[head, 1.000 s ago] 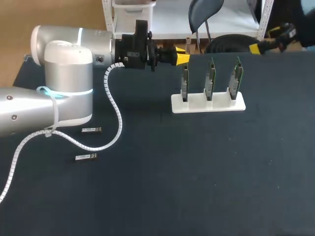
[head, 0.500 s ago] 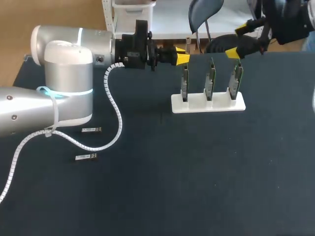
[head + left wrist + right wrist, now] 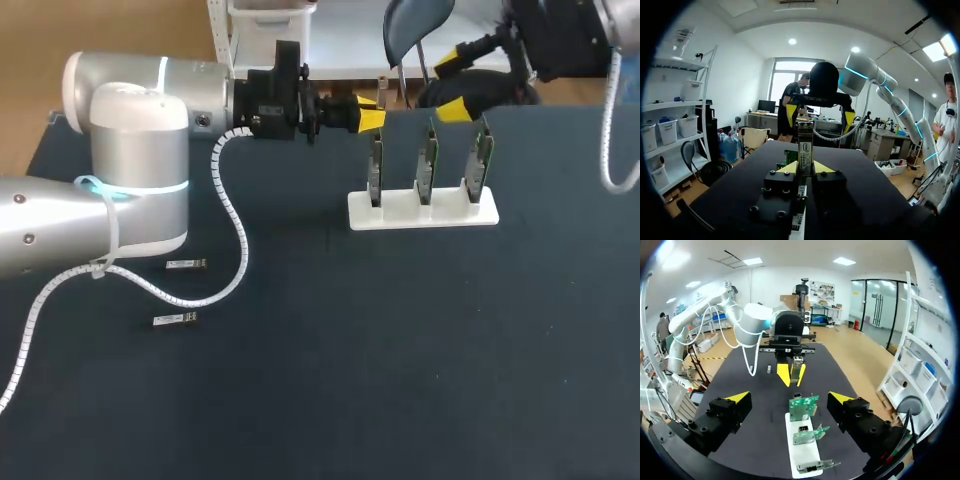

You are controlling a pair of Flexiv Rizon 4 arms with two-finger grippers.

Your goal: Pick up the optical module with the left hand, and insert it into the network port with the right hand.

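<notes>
Squarely, left tool (image 3: 368,111) clamps the slim, rectangular, metallic optical module (image 3: 805,148).

Right gripper (image 3: 455,82) farther in from the right, nearer the board stand (image 3: 400,214)

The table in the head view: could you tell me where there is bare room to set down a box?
The near stretch of the table, in front of the white stand and right of the cable, is bare. Crowded: the far edge, where both arms' jaws hang by the stand, and the left side with two loose modules.
</notes>
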